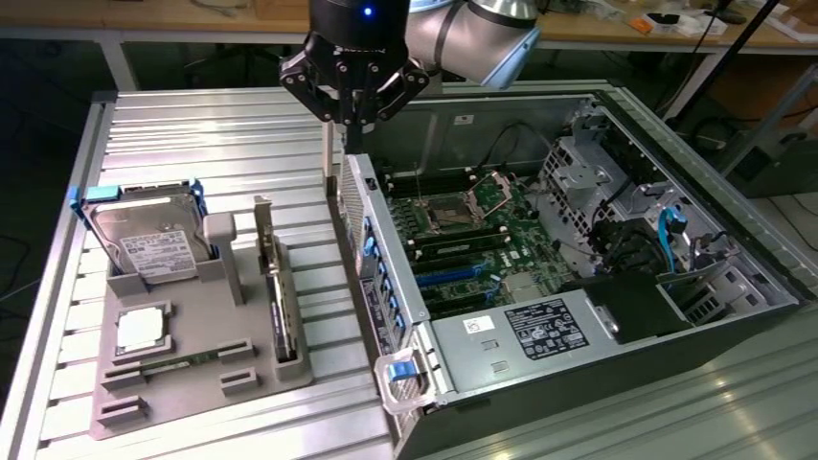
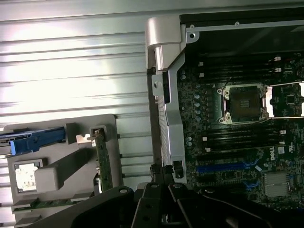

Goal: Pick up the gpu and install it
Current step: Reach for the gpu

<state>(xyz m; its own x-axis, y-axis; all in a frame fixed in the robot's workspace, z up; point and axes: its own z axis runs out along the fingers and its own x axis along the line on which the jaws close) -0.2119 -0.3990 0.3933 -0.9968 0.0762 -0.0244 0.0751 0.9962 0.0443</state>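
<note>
Single arm (image 1: 480,34) enters from top of exterior view, grey joint angled toward exterior view's right. Wrist (image 1: 362,19) black, small blue light lit, pointing straight down. Gripper (image 1: 348,120) hangs vertical beneath wrist, black linkages wide at top, converging downward. Fingers pressed together, tips meeting, nothing between them. Wrist view: gripper (image 2: 161,187) linkages dark, folded inward, fingers drawn to narrow point.

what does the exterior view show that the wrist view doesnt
Exterior view adds: the power supply label and the blue cables deep in the case. Wrist view adds: a straight-down look at the gpu. Shared: the gpu standing in the gray tray, the hard drive, the CPU socket, the shut gripper.
</note>
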